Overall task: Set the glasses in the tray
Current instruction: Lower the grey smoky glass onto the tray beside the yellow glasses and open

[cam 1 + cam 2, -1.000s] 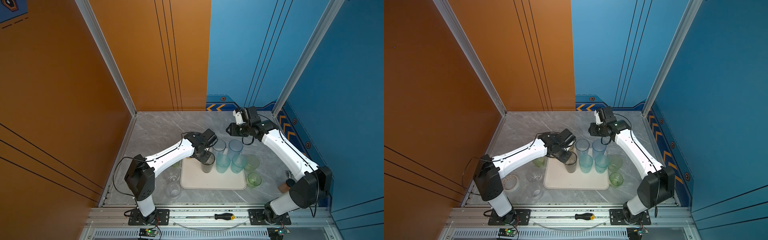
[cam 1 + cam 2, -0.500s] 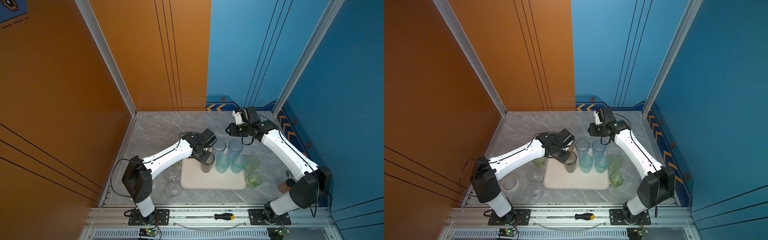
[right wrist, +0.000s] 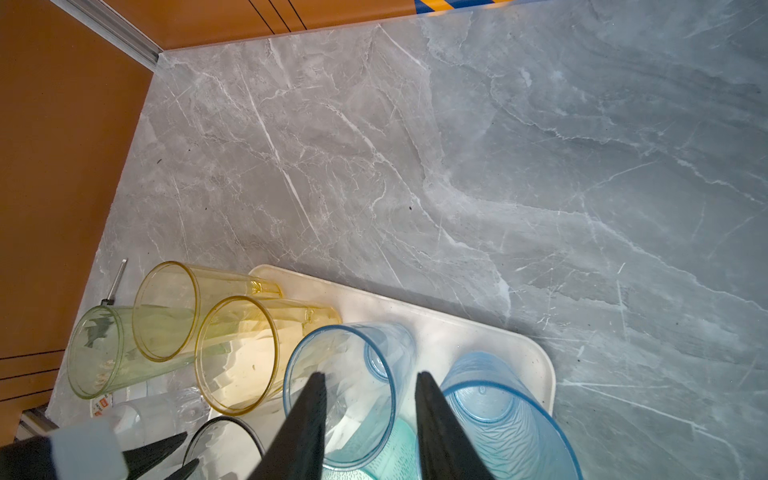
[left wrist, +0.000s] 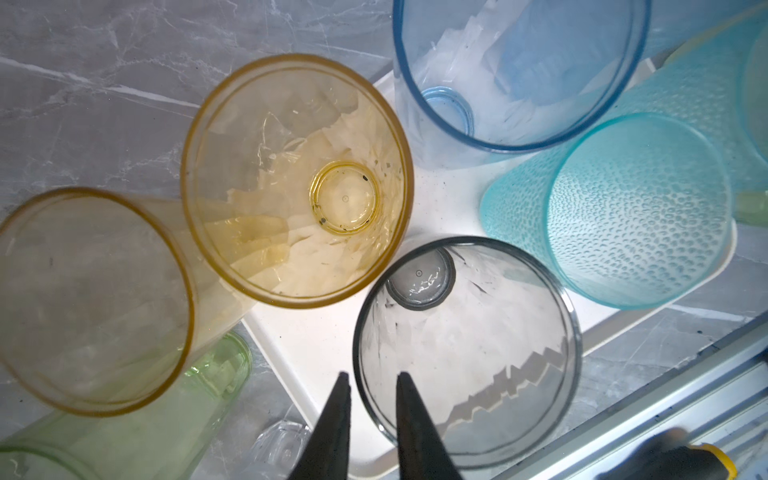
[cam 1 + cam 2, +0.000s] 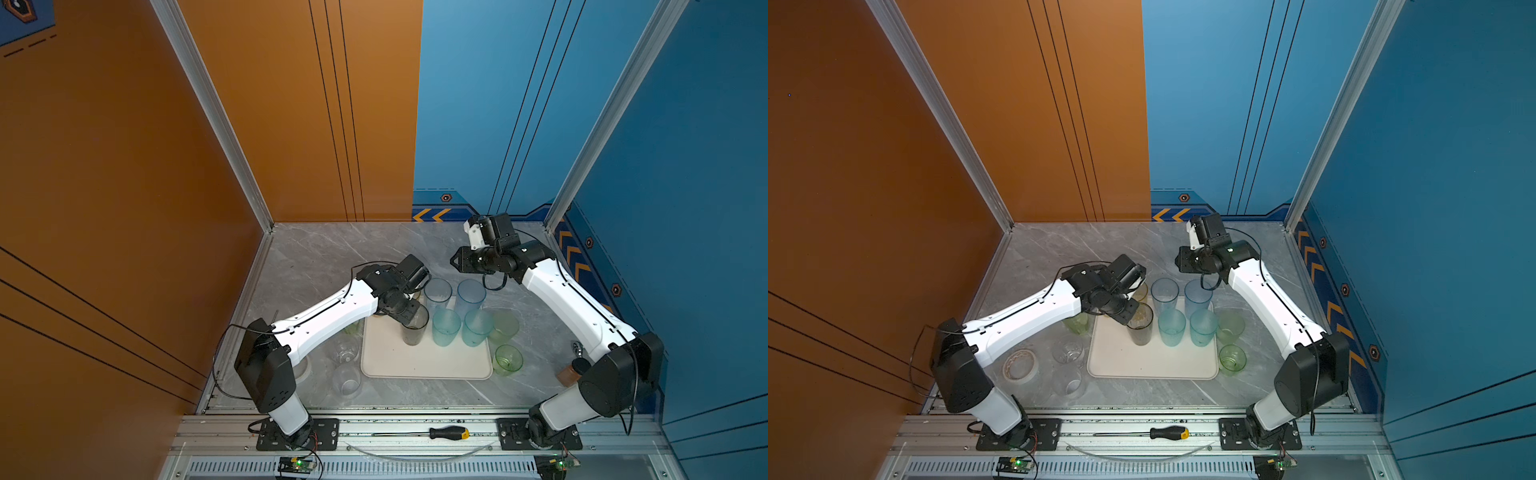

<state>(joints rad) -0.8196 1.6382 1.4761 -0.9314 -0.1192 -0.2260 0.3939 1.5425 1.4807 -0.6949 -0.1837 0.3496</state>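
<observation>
The cream tray [image 5: 395, 363] [image 5: 1142, 363] holds two blue glasses [image 5: 437, 291], two teal ones [image 5: 445, 330] and a smoky grey glass [image 5: 414, 332] [image 4: 465, 345], all upright. My left gripper [image 5: 409, 316] [image 4: 370, 376] straddles the grey glass's rim. One finger is inside and one outside, slightly open with a gap to the wall. A yellow glass [image 4: 297, 178] stands at the tray's corner. Another yellow [image 4: 91, 299] and a green one [image 4: 124, 415] stand on the table. My right gripper [image 5: 456, 262] [image 3: 369, 376] hangs open and empty above the blue glasses [image 3: 340, 395].
Off the tray's right side stand a pale green glass [image 5: 503, 326] and a short green one [image 5: 508, 359]. Two clear glasses [image 5: 345, 351] and a tape roll [image 5: 1020, 368] lie to the left. A brown jar [image 5: 571, 372] sits by the right arm's base, a screwdriver [image 5: 449, 433] on the front rail.
The left arm's elbow and shoulder have shifted slightly left while its gripper stays at the grey glass. The right arm has not moved.
</observation>
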